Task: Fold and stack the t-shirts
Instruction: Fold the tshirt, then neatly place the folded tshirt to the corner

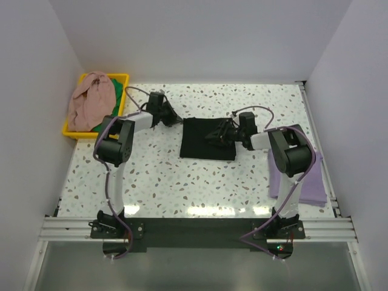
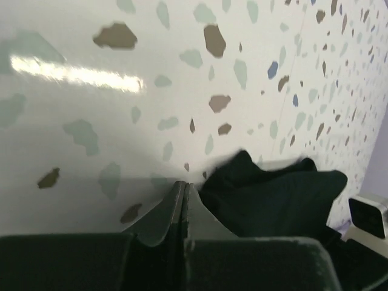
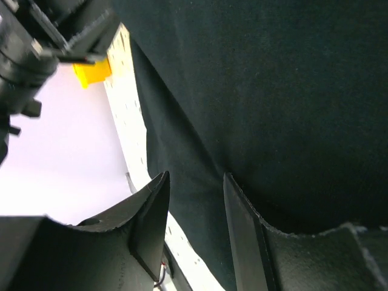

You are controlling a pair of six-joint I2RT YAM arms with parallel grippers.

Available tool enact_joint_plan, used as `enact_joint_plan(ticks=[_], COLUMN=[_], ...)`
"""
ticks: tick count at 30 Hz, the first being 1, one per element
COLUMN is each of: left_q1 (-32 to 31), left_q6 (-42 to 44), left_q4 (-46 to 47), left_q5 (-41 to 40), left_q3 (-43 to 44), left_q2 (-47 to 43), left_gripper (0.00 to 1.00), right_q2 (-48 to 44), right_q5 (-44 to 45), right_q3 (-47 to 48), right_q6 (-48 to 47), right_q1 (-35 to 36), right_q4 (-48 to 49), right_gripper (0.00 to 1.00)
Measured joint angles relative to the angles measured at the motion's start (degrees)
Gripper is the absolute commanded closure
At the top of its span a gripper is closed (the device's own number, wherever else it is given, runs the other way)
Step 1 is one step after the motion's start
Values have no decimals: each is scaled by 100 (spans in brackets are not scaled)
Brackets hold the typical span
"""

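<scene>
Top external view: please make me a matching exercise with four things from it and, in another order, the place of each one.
1. black cloth t-shirt
2. lavender-purple cloth t-shirt
3. dusty pink cloth t-shirt
4. yellow plastic bin

A. far left corner of the speckled table
B. flat at the table's right edge
C. middle of the table
D. heaped in the bin

Pairs: 1-C, 2-B, 3-D, 4-A.

No text, label, brand mark, number or sign can be read in any view. The black t-shirt (image 1: 208, 138), the yellow bin (image 1: 120, 77) and the speckled table (image 1: 182, 182) show no legible marking. Both wrist views are too close and too blurred to show any lettering.
</scene>
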Motion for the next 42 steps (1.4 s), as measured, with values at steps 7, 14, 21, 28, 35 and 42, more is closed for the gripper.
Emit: enact_joint_plan(ticks=[7,14,21,28,35,42], left_q1=[107,103,-289,-1421,-2059,-2186], left_q6=[61,201,216,192,133,20], left_q4=[50,-52,-83,83,103,203], left_q5=[70,188,-15,-55,-59,-81], left_q3=[59,-22,-774,-1244,-1596,-1773], left_q2=[39,-275,-1845,-2253,-1808,-1320], left_gripper=[99,85,80,81,85,87], right_q2=[-247,-927,-2302,-2052,-1292,-999], right_q5=[-31,205,999,1515,1711,1818], right_q3=[-315,-203,11,352,470,640], right_q6=[-98,-684,-1572,-2415,-2820,-2868], right_q1=[-2,-68,-756,-973,-933,-861], right_q4=[81,-1060,-2339,-3112,-3421,-3410], right_gripper=[54,45,29,24,21,21])
